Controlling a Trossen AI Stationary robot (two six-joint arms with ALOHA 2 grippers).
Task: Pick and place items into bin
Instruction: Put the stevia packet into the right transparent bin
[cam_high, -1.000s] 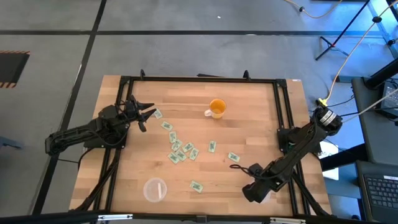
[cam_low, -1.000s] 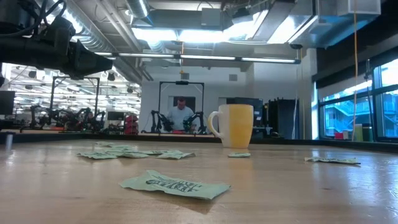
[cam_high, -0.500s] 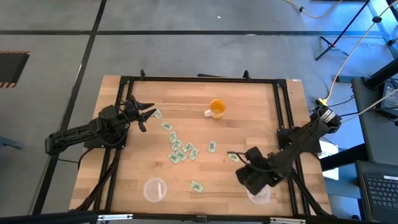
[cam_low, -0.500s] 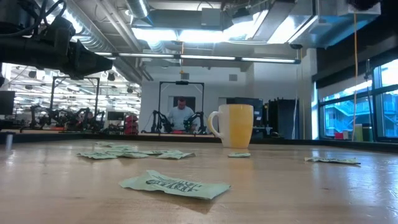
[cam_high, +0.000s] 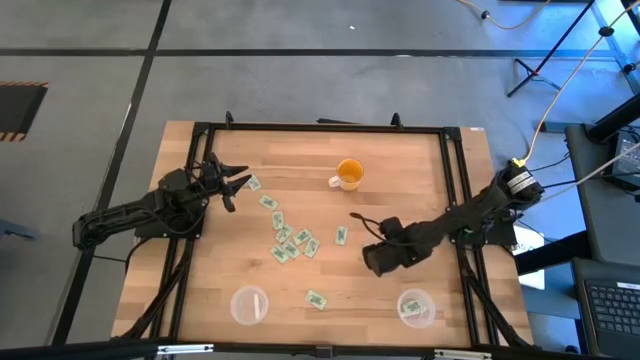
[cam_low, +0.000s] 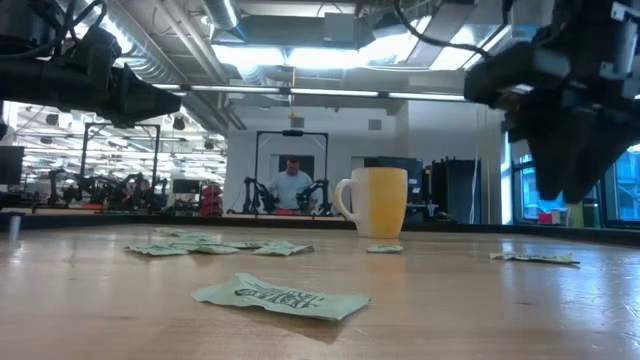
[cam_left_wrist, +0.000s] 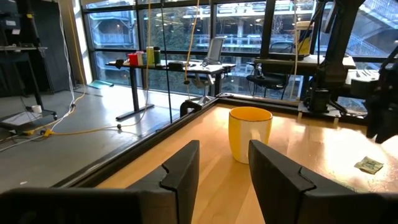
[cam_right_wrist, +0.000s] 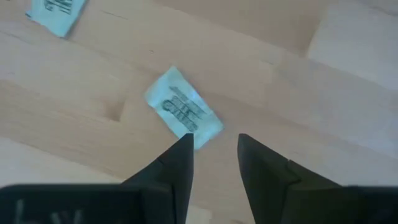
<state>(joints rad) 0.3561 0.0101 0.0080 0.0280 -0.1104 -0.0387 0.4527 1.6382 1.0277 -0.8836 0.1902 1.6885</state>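
Several small green-and-white packets (cam_high: 290, 240) lie flat on the wooden table, most left of centre, one (cam_high: 316, 298) near the front. My right gripper (cam_high: 372, 258) hangs open over the table right of centre, pointing down. One packet (cam_right_wrist: 183, 109) lies flat just beyond its fingertips, untouched. A clear round bin (cam_high: 428, 300) near the front right holds a packet. My left gripper (cam_high: 235, 183) waits open at the left, level, facing the orange mug (cam_left_wrist: 250, 134).
The orange mug (cam_high: 349, 174) stands upright at the far middle. A second clear round cup (cam_high: 249, 304) sits at the front left. A dark metal frame (cam_high: 320, 128) runs round the table. In the low view a person shows far behind the mug (cam_low: 380, 200).
My right gripper has swung from over the clear bin at the front right toward the table's middle and far side, turning as it went. It now stands over a lone packet. The bin, uncovered, shows a packet inside.
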